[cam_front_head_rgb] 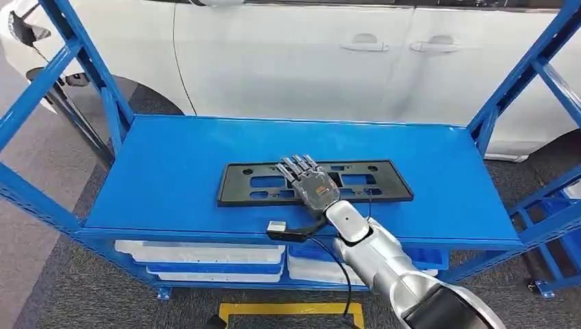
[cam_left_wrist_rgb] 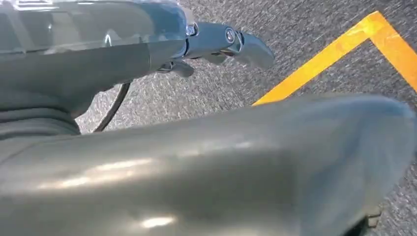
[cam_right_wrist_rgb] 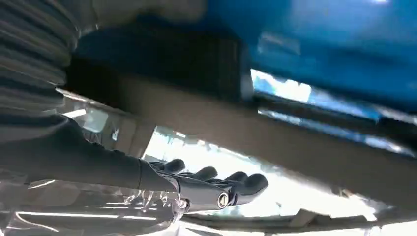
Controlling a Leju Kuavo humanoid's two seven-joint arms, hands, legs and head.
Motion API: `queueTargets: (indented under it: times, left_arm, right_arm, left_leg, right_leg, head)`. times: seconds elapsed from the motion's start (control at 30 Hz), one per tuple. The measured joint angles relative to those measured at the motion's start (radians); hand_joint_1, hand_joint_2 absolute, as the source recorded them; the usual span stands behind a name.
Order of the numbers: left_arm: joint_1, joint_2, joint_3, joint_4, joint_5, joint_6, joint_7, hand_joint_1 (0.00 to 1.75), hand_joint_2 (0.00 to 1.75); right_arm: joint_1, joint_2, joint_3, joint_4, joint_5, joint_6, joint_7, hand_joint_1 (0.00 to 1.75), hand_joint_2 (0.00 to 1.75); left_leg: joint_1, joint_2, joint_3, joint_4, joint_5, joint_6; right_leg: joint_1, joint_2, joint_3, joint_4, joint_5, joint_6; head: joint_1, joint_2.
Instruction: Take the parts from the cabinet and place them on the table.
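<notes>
**Q:** So where's your hand at right now, and how would you do this grab properly?

**Me:** My right hand [cam_front_head_rgb: 310, 182] is stretched out flat over the middle of the black plate part [cam_front_head_rgb: 315, 183], fingers [cam_front_head_rgb: 299, 165] spread and nothing gripped so far. From the head view I can't say if my palm touches it or just hangs above. My left hand [cam_left_wrist_rgb: 223, 43] hangs by the floor, and it's open. I'd say a flat, thin piece like this wants dragging toward the front edge first, so my fingers can get under it.

**Q:** What's the part like?

**Me:** Long, flat black rectangular frame with slots and small holes, lying flat on the blue shelf [cam_front_head_rgb: 171, 171] of the cabinet, centred, lengthwise.
</notes>
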State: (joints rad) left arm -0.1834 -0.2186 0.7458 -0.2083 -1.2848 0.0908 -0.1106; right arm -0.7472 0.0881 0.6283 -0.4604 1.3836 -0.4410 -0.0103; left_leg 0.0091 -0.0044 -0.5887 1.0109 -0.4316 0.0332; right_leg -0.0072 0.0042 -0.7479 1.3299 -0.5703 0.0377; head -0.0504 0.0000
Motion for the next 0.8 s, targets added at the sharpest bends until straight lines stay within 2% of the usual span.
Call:
queueTargets:
  times: [0.03,0.1,0.13,0.17,0.23,0.27,0.3,0.33,0.37,0.43,0.47,0.5,0.53,0.57,0.6,0.63,0.67,0.7,0.77,0.8]
  left_arm:
    - [0.000,0.000,0.000,0.000,0.000,0.000,-0.001,0.00,0.00]
    - [-0.002,0.000,0.000,0.000,0.000,0.000,-0.002,0.00,0.00]
    - [-0.002,-0.002,0.000,0.000,0.000,0.000,-0.002,0.00,0.00]
    - [-0.003,-0.003,0.000,0.000,0.000,0.000,-0.003,0.00,0.00]
    - [-0.006,-0.003,0.000,0.000,0.000,0.000,-0.004,0.00,0.00]
    - [-0.006,-0.003,0.000,0.000,0.000,-0.001,-0.005,0.00,0.00]
    - [-0.006,-0.003,0.000,0.000,0.000,-0.001,-0.005,0.00,0.00]
    - [-0.006,-0.003,0.000,0.000,0.000,0.000,-0.006,0.00,0.00]
    - [-0.007,-0.003,0.000,0.000,0.001,0.000,-0.006,0.00,0.00]
    - [-0.006,-0.003,0.000,0.000,0.002,0.000,-0.007,0.00,0.00]
    - [-0.004,-0.002,0.000,0.000,0.002,0.000,-0.006,0.00,0.00]
    - [-0.002,-0.001,0.000,0.000,0.002,0.000,-0.006,0.00,0.00]
    - [-0.002,0.000,0.000,0.000,0.002,0.000,-0.006,0.00,0.00]
    - [-0.003,0.000,0.000,0.000,0.002,0.000,-0.006,0.00,0.00]
    - [-0.004,0.000,0.000,0.000,0.002,-0.001,-0.006,0.00,0.00]
    - [-0.005,0.000,0.000,0.000,0.002,-0.002,-0.006,0.00,0.00]
    - [-0.006,0.000,0.000,0.000,0.002,-0.002,-0.005,0.00,0.00]
    - [-0.006,0.000,0.000,0.000,0.002,-0.002,-0.004,0.00,0.00]
    - [-0.003,0.001,0.000,0.000,0.002,-0.002,-0.002,0.00,0.00]
    - [-0.003,0.000,-0.001,0.000,0.002,-0.003,-0.002,0.00,0.00]
  right_arm:
    - [0.000,-0.001,0.000,0.002,0.004,0.000,0.000,1.73,1.75]
    - [-0.002,-0.002,0.000,0.003,0.005,0.000,0.000,1.73,1.75]
    - [-0.003,-0.002,0.000,0.003,0.005,0.000,0.000,1.73,1.75]
    - [-0.003,-0.002,0.000,0.004,0.005,0.000,0.000,1.73,1.75]
    - [-0.003,-0.003,0.000,0.004,0.005,0.000,0.001,1.75,1.75]
    - [-0.003,-0.006,0.000,0.005,0.006,0.000,0.001,1.75,1.75]
    - [-0.003,-0.006,0.000,0.005,0.006,0.000,0.001,1.75,1.75]
    - [-0.004,-0.006,0.000,0.005,0.008,0.000,0.001,1.75,1.75]
    - [-0.004,-0.006,0.000,0.005,0.009,0.000,0.001,1.75,1.75]
    - [-0.002,-0.006,0.000,0.006,0.017,-0.001,0.002,1.75,1.75]
    - [-0.002,-0.006,0.000,0.006,0.022,-0.001,0.003,1.75,1.75]
    - [-0.002,-0.006,0.000,0.006,0.023,-0.001,0.003,1.75,1.75]
    - [-0.002,-0.006,0.000,0.006,0.025,-0.001,0.003,1.75,1.75]
    - [-0.002,-0.006,0.000,0.006,0.026,-0.001,0.003,1.75,1.75]
    - [-0.003,-0.006,0.000,0.006,0.029,-0.001,0.005,1.75,1.75]
    - [-0.003,-0.006,0.000,0.006,0.034,-0.001,0.008,1.75,1.75]
    - [-0.004,-0.007,0.000,0.006,0.040,-0.001,0.010,1.75,1.75]
    - [-0.005,-0.008,0.000,0.005,0.046,-0.003,0.011,1.75,1.75]
    - [-0.005,-0.010,0.000,-0.001,0.056,-0.012,0.004,1.75,1.75]
    - [-0.004,-0.011,-0.001,-0.012,0.042,-0.016,-0.018,1.75,1.75]
  left_leg:
    - [-0.001,-0.001,0.001,0.000,0.000,0.000]
    - [-0.004,-0.002,0.005,0.000,-0.001,-0.001]
    - [-0.004,-0.002,0.005,-0.001,-0.001,-0.002]
    - [-0.010,-0.002,0.001,0.001,-0.001,-0.009]
    - [-0.006,-0.001,0.000,-0.001,-0.001,-0.018]
    - [-0.005,-0.001,0.002,-0.006,0.002,-0.024]
    - [-0.012,-0.001,0.003,-0.005,-0.001,-0.030]
    - [-0.007,0.000,-0.003,0.013,-0.017,-0.035]
    - [-0.006,-0.001,-0.027,0.067,-0.052,-0.039]
    - [-0.002,-0.001,-0.104,0.229,-0.127,-0.047]
    - [-0.001,-0.001,-0.137,0.296,-0.145,-0.051]
    - [0.001,0.000,-0.148,0.313,-0.137,-0.053]
    - [0.003,0.000,-0.135,0.281,-0.108,-0.054]
    - [0.005,0.000,-0.099,0.206,-0.061,-0.055]
    - [0.007,0.001,-0.051,0.107,-0.011,-0.055]
    - [0.009,0.003,-0.016,0.024,0.011,-0.053]
    - [0.003,0.001,-0.004,0.015,-0.008,-0.048]
    - [0.005,-0.001,-0.009,0.016,-0.004,-0.034]
    - [-0.001,-0.002,-0.013,0.017,-0.004,-0.024]
    - [0.003,-0.002,-0.012,0.012,0.000,-0.017]
  right_leg:
    - [0.001,0.000,0.025,-0.050,0.035,-0.004]
    - [0.006,0.000,0.120,-0.241,0.127,-0.021]
    - [0.011,0.000,0.154,-0.317,0.140,-0.032]
    - [0.014,-0.002,0.158,-0.325,0.137,-0.034]
    - [0.018,-0.002,0.154,-0.326,0.138,-0.037]
    - [0.019,-0.002,0.154,-0.329,0.140,-0.042]
    - [0.007,-0.002,0.161,-0.344,0.147,-0.047]
    - [0.006,-0.004,0.168,-0.352,0.151,-0.049]
    - [0.004,-0.006,0.169,-0.353,0.150,-0.054]
    - [0.005,-0.007,0.168,-0.351,0.149,-0.057]
    - [0.005,-0.006,0.168,-0.350,0.148,-0.057]
    - [0.005,-0.006,0.168,-0.348,0.146,-0.057]
    - [0.004,-0.005,0.169,-0.346,0.144,-0.056]
    - [0.003,-0.004,0.171,-0.341,0.140,-0.052]
    - [0.001,-0.003,0.172,-0.334,0.134,-0.049]
    - [0.001,-0.003,0.171,-0.326,0.128,-0.043]
    - [0.010,-0.003,0.165,-0.319,0.124,-0.037]
    - [0.009,-0.002,0.161,-0.318,0.125,-0.034]
    - [0.007,-0.003,0.162,-0.321,0.127,-0.024]
    - [0.007,-0.002,0.161,-0.319,0.126,-0.019]
  head:
    - [0.000,0.000]
    - [0.000,0.000]
    - [0.000,0.000]
    - [0.000,0.000]
    - [0.000,0.000]
    - [0.000,0.000]
    - [0.000,0.000]
    - [0.000,0.000]
    - [0.000,0.000]
    - [0.000,0.000]
    - [0.000,0.000]
    - [0.000,0.000]
    - [0.000,0.000]
    - [0.000,0.000]
    - [0.000,0.000]
    - [0.000,0.000]
    - [0.000,0.000]
    - [0.000,0.000]
    - [0.000,0.000]
    - [0.000,0.000]
